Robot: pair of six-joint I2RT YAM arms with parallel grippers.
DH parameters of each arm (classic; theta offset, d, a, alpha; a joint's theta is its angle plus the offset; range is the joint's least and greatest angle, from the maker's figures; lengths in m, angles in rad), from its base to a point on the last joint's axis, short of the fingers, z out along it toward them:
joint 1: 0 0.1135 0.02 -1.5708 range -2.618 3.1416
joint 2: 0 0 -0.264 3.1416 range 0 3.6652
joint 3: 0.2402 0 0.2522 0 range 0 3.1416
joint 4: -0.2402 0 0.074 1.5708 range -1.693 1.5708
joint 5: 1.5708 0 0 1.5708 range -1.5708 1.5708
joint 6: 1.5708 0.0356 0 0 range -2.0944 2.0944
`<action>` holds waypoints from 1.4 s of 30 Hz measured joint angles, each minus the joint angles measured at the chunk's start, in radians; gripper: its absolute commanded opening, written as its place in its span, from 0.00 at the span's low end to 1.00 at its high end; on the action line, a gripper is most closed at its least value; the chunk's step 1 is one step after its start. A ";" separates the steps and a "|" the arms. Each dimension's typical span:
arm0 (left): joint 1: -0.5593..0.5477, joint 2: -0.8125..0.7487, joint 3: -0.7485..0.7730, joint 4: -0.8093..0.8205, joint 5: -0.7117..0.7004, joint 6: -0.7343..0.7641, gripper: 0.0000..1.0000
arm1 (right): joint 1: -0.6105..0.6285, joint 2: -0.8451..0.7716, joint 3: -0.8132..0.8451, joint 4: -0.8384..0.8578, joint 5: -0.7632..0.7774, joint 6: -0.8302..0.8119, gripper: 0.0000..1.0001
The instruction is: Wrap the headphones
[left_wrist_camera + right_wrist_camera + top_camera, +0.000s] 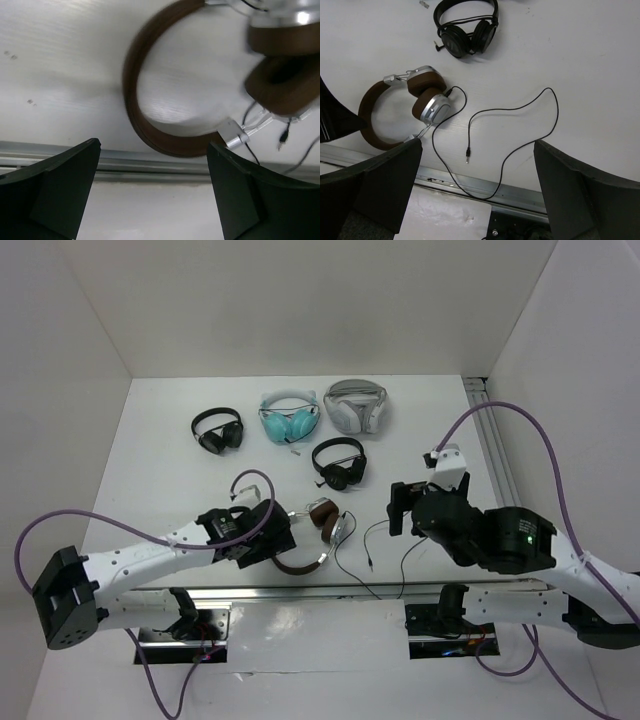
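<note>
The headphones (322, 523) lie near the table's front edge, with brown headband (300, 566), brown pads and silver cups. Their thin black cable (386, 536) trails loose to the right and loops over the edge rail. My left gripper (280, 540) is open and empty, just left of the headband. In the left wrist view the headband (134, 107) curves between and beyond the open gripper (155, 195). My right gripper (399, 507) is open and empty, above the cable. The right wrist view shows the headphones (427, 102), the cable (546, 131) and its plug (468, 157) beyond the open gripper (477, 192).
A metal rail (350, 590) runs along the table's front edge. Behind lie small black headphones (339, 463), another black pair (218, 430), a teal pair (288, 421) and a white-grey pair (356, 405). White walls close in the sides.
</note>
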 measured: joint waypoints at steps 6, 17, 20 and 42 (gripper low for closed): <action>-0.001 0.024 -0.095 -0.005 -0.059 -0.196 0.95 | 0.000 -0.082 -0.048 0.040 -0.031 -0.014 1.00; -0.003 0.211 -0.106 0.051 -0.069 -0.281 0.73 | 0.000 -0.101 -0.051 0.095 -0.060 -0.047 1.00; -0.018 0.233 -0.091 0.056 -0.077 -0.299 0.71 | 0.000 -0.074 -0.056 0.103 -0.060 -0.052 1.00; -0.100 0.327 -0.054 0.103 -0.061 -0.431 0.00 | 0.000 -0.123 -0.091 0.150 -0.087 -0.071 1.00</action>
